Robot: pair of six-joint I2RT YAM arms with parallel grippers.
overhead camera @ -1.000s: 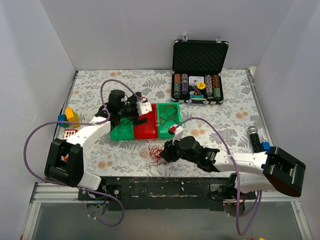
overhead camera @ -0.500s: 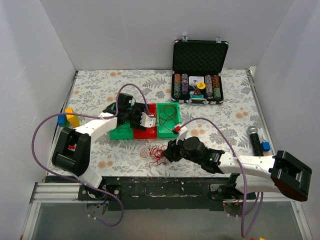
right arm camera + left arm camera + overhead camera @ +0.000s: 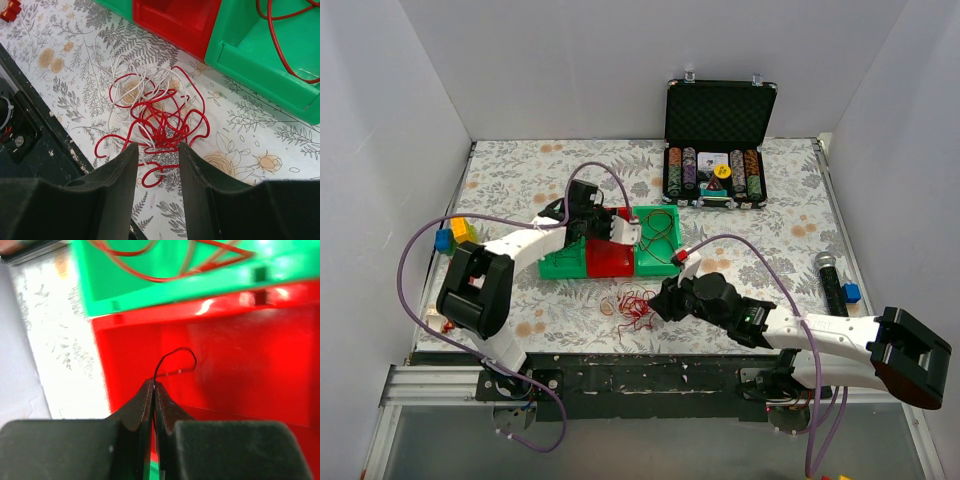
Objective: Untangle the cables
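At the left edge of the surface (image 3: 770, 240) we are seeing a blue block (image 3: 443, 240) and a yellow block (image 3: 463, 229) lying side by side. The left fingers (image 3: 150, 396) are hanging over the red tray (image 3: 240, 355), pressed together and pinching a thin black wire (image 3: 176, 351), whose free end is curling in a small loop above the tray floor. The red tray is sitting between a left green tray (image 3: 556, 267) and a right green tray (image 3: 650, 263), touching both. In the right one a red wire (image 3: 660, 226) is lying in loose loops. Just in front of the trays a tangle of red and white cables (image 3: 156, 117) is lying on the floral surface. The right fingers (image 3: 658, 300) are hovering just over it, standing moderately apart with nothing between them. Farther right, an open poker chip case (image 3: 720, 110) is standing at the back, and a microphone (image 3: 829, 274) is lying near the right edge.
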